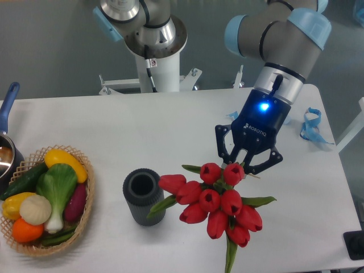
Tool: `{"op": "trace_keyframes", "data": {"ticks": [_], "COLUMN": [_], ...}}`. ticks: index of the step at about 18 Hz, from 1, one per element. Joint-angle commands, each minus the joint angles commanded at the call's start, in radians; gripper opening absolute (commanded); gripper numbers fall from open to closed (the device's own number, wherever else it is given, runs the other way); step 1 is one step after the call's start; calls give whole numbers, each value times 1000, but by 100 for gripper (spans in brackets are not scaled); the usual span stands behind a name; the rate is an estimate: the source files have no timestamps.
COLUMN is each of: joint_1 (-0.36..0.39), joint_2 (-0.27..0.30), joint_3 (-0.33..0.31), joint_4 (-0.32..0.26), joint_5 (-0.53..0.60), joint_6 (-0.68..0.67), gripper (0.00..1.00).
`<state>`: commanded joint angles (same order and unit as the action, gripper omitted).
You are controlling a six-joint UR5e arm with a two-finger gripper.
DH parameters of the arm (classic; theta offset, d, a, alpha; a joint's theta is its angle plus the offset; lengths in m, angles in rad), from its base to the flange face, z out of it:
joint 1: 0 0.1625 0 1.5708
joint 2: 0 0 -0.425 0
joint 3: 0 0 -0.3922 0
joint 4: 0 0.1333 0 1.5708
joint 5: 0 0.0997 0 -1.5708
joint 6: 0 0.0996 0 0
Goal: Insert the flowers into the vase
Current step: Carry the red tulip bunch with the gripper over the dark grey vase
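Note:
The flowers [211, 203] are a bunch of red tulip buds with green leaves, right of centre near the table's front. The buds fan out toward the camera and hide the stems. My gripper [243, 166] comes down from the upper right to the back top of the bunch. Its fingers converge there and look shut on the flowers, with the tips partly hidden behind the top buds. The vase [143, 197] is a dark grey ribbed cylinder standing upright with its mouth open, just left of the bunch. A leaf and the leftmost bud reach its right side.
A wicker basket [86, 196] of toy vegetables sits at the front left. A pot with a blue handle [8, 102] is at the left edge. Blue tape scraps [311, 124] lie at the back right. My own base [154, 51] stands behind the table.

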<state>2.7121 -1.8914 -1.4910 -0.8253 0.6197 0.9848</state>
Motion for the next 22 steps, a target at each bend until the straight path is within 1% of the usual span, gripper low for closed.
{"op": "trace_keyframes", "data": {"ticks": [2,4,11,13,15,19,21,22], "joint_1": [-2,-6,-12,-28,-47,-77,-86,-86], "joint_2": [0,-5,-5,-9,-23,-40,-43,-43], "joint_3": [-14,-3,-14,-12,-11,-14,-14,-24], "joint_4": [2,2,2,5,40,67,71,72], "joint_5": [0,0,0,-2,-8,-101,-205,-263], "joint_6": [2,-2,-2,-2,-2,5,5,6], "gripper": [17,17,17,17,17,17,17,17]}}
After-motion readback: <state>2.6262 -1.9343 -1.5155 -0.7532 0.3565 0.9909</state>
